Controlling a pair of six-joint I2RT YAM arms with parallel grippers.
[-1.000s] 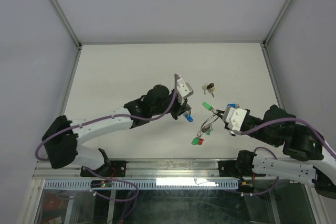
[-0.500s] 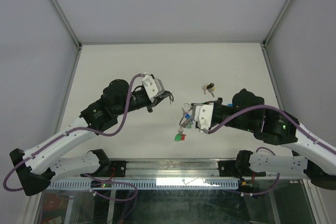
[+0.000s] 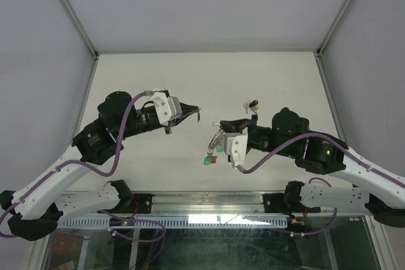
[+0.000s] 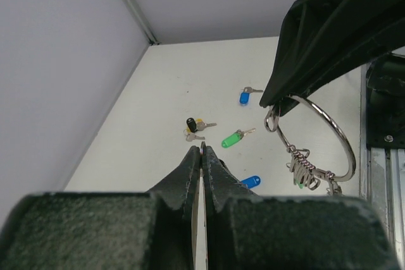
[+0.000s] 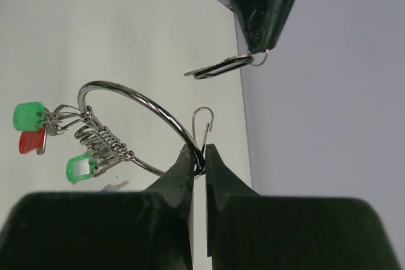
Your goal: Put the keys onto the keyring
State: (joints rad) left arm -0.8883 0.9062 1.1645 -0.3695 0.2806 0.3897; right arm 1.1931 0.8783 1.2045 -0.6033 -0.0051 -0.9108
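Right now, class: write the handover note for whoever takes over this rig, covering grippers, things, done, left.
Left gripper: shut on a thin silver key, in the air.
Right gripper: shut on the keyring, in the air, apart from that key.
Done: capped keys hang on the ring.
Left: thread the held key; then the blue keys and green key lying on the table.

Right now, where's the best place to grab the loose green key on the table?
I'd take the green key by its plastic cap, from straight above, fingers across its narrow width: it lies flat, and the cap is bulkier than the blade.
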